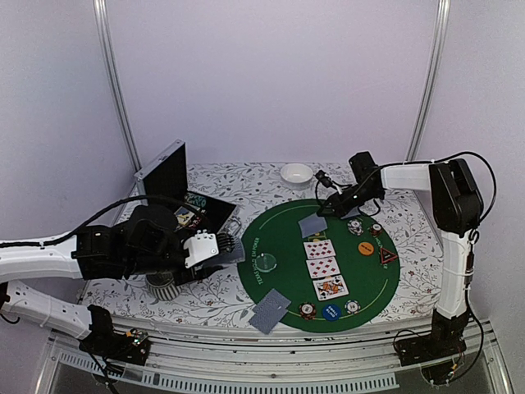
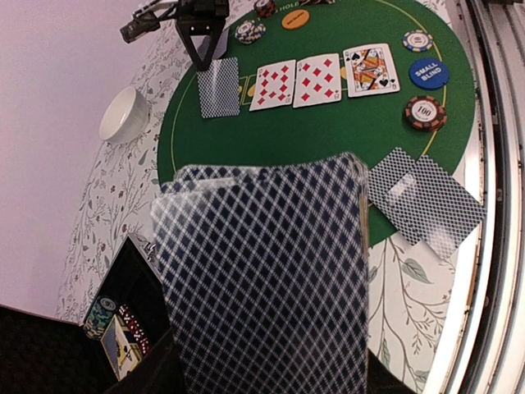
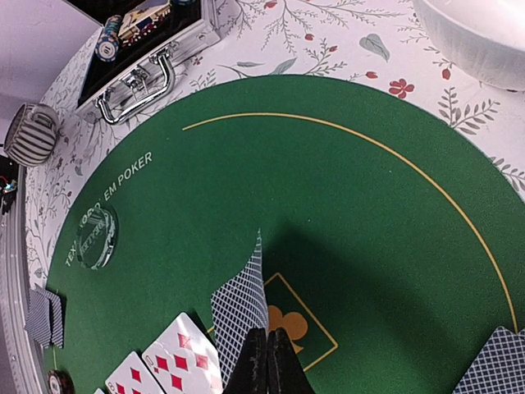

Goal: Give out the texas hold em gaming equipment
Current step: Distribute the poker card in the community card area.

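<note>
The left gripper [image 1: 215, 249] grips a deck of grey-blue-backed playing cards [image 2: 262, 271], held over the table left of the green mat [image 1: 279, 238]; the deck hides its fingers. At the mat's far side, the right gripper [image 3: 269, 365] is shut on one face-down card [image 3: 244, 308], which tilts up from the felt next to a club-marked box. Three face-up cards [image 1: 322, 268] lie in a row in front of it. Two face-down cards [image 1: 271, 310] overlap the mat's near edge. Reddish-brown [image 1: 308, 311], blue [image 1: 331, 312] and white [image 1: 352, 307] chips, an orange button [image 1: 366, 246] and a red triangle [image 1: 386, 256] lie around them.
An open metal chip case [image 1: 176, 193] stands at the back left. A ribbed grey mug [image 1: 164, 286] sits under the left arm, and a white bowl [image 1: 297, 173] behind the mat. A clear round button [image 1: 267, 263] lies on the mat's left. Another face-down card [image 3: 492, 361] lies near the right gripper.
</note>
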